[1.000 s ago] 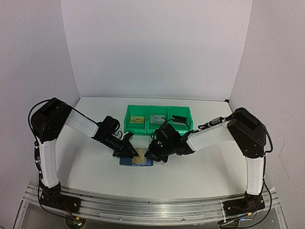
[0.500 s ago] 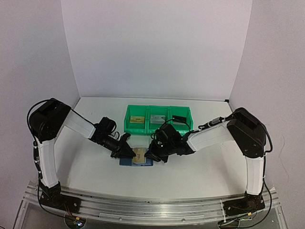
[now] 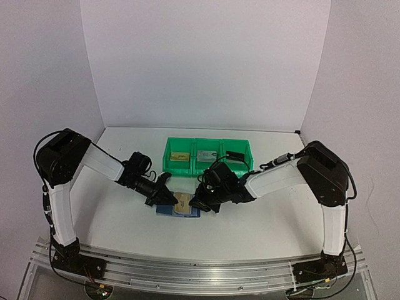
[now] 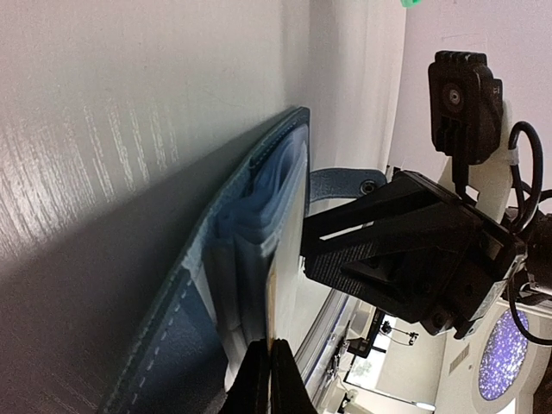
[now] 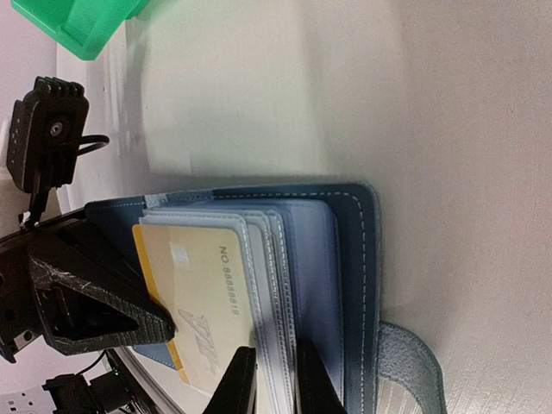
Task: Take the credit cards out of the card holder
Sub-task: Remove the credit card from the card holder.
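Note:
The blue card holder (image 3: 170, 210) lies open on the table in front of the bins. A tan-gold credit card (image 5: 203, 293) sticks partly out of its top see-through sleeve toward the left. My left gripper (image 4: 267, 379) is shut on that card's thin outer edge (image 4: 270, 297); in the top view it (image 3: 169, 200) sits at the holder's left side. My right gripper (image 5: 269, 384) is shut on the stack of pale sleeves (image 5: 272, 285) at the holder's right side (image 3: 201, 204). The snap strap (image 5: 414, 362) lies flat beside it.
Three joined green bins (image 3: 209, 164) stand just behind the holder, with a tan-gold card (image 3: 180, 156), a silver-grey card (image 3: 206, 154) and a black card (image 3: 235, 153) in them. One bin's corner (image 5: 86, 21) shows in the right wrist view. White walls enclose the table.
My left gripper's jaws have shut onto the gold card's edge after drawing slightly left. The right gripper has stayed clamped on the sleeves.

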Robot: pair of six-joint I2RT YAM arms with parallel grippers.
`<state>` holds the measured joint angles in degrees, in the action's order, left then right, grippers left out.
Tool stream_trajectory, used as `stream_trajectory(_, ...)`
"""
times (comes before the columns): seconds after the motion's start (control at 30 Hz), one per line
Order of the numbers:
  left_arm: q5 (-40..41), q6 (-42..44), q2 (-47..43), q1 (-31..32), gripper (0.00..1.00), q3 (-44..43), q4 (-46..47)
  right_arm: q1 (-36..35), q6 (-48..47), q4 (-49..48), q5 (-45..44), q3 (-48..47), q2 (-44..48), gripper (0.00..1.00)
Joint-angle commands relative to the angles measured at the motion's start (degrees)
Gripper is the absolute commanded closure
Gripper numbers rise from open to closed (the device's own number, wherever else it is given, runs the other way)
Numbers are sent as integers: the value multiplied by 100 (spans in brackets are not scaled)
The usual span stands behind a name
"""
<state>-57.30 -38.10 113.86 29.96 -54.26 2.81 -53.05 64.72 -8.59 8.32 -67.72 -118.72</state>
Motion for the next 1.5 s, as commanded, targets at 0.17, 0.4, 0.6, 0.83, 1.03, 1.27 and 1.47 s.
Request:
stream_trajectory(0.17,-108,374,-364,-213,100,85,-498,41,-22,481,73,355,-385,86)
stream_trajectory(0.4,48,935,-418,-390,100,40,-1054,41,-11,481,97,501,-410,86)
stream_trajectory(0.6,339,1510,-449,-462,100,-111,-1614,44,-53,489,117,491,-396,86)
stream_trajectory(0.83,468,2158,-519,-752,100,-181,-2012,43,-116,486,149,456,-405,86)
stream_trajectory(1.03,311,2224,-581,-754,100,-126,-2017,51,-133,481,172,437,-415,86)
stream_trajectory(1.27,116,2484,-711,-997,100,-142,-2213,59,-177,481,189,399,-437,86)
stream_trajectory(1.47,-121,2505,-708,-1053,100,-127,-2080,72,-284,480,274,323,-484,86)
